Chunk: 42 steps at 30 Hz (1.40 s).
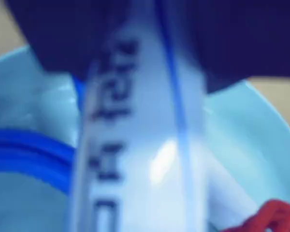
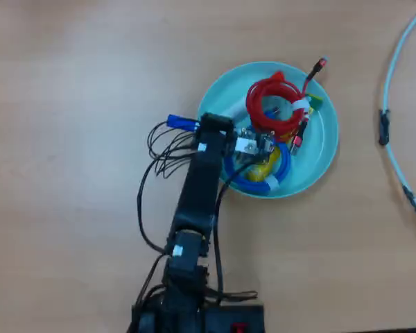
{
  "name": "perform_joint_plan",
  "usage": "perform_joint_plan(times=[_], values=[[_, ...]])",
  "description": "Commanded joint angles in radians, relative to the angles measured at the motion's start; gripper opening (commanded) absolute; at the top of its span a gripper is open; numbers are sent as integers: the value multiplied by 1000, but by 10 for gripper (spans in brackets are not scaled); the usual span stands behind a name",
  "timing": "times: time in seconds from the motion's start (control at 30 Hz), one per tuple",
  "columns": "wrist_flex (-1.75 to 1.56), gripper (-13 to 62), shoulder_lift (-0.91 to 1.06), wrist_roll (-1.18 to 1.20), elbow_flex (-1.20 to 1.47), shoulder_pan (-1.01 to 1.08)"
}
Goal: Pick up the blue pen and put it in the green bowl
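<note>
The blue pen (image 1: 150,145), a thick white barrel with blue printing, fills the wrist view, blurred and very close. Overhead, its blue cap (image 2: 182,123) sticks out left past the rim of the green bowl (image 2: 324,149). My gripper (image 2: 216,127) is over the bowl's left rim. In the wrist view its dark jaws (image 1: 140,72) stand on either side of the barrel, shut on it, with the bowl (image 1: 261,135) below. The rest of the barrel is hidden under the gripper overhead.
The bowl holds a red coiled cable (image 2: 270,104), a blue coiled cable (image 2: 281,170) and a yellow item (image 2: 260,168). A white cable (image 2: 395,149) runs along the table's right side. My arm's black wires (image 2: 163,149) loop left of the gripper.
</note>
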Motion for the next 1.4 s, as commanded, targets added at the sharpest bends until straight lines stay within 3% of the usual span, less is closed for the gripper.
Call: perform_joint_plan(times=[0.0,0.77,1.37], values=[[-75,-65,-12,3,-121,11],[-72,-65,-74,6,-255,38],[-44,-64,21,66,-230,91]])
